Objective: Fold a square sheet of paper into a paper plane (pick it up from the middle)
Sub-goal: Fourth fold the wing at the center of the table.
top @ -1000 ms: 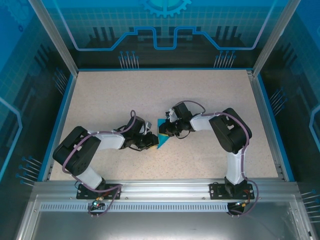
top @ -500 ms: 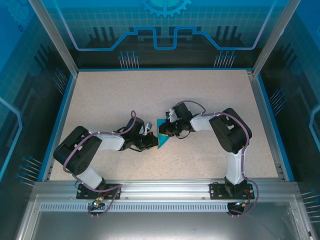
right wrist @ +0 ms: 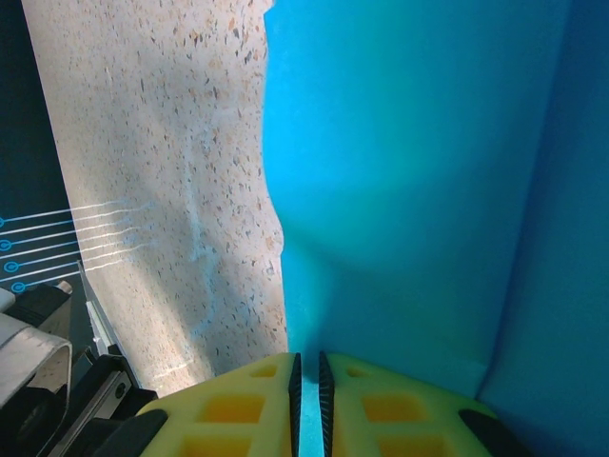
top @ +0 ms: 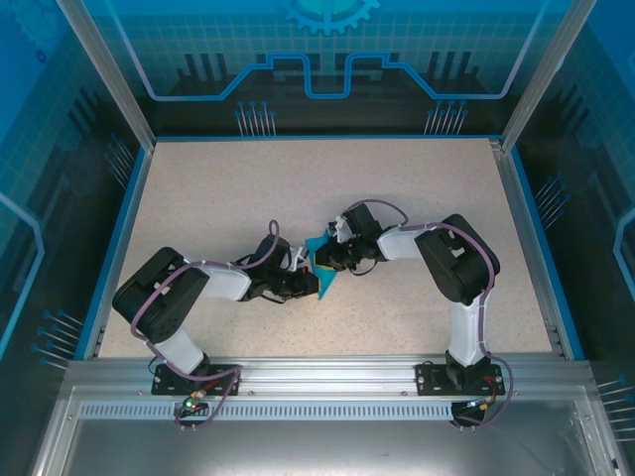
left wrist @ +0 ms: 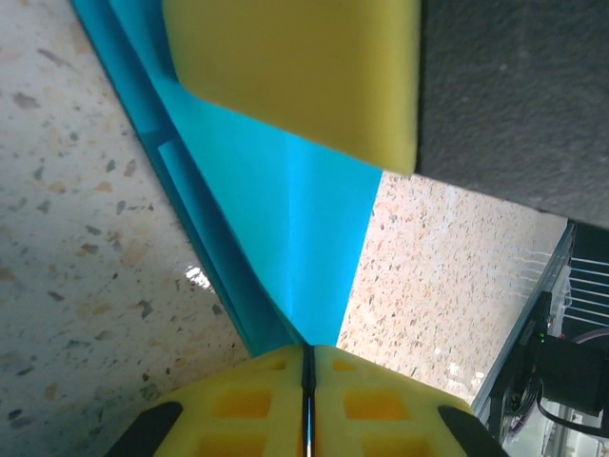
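The speckled beige worktop (top: 417,178) sits inside a blue-walled enclosure (top: 327,59), with a blue rim along its left, far and right edges and an aluminium rail (top: 317,372) along the near edge. Both arms are bolted to that rail and bend inward. The left arm (top: 189,293) reaches rightward, the right arm (top: 451,258) reaches leftward, and their ends meet around the middle of the worktop, a little nearer the near edge than the far one.

Between the two ends is the teal paper (top: 325,281). It is a small, angular, creased shape rather than a flat square. One pointed corner sticks out toward the far edge and another toward the near edge.

From the left wrist, the paper narrows to a point that runs straight into the seam between the yellow pads (left wrist: 381,405), so the left jaws are clamped on the teal paper. A second yellow block (left wrist: 295,67) lies over the paper's upper part.

From the right wrist, the right jaws are pressed nearly together, with a sliver of teal showing between their pads (right wrist: 228,409). They are gripping the paper too, with a broad teal face spreading beyond them.
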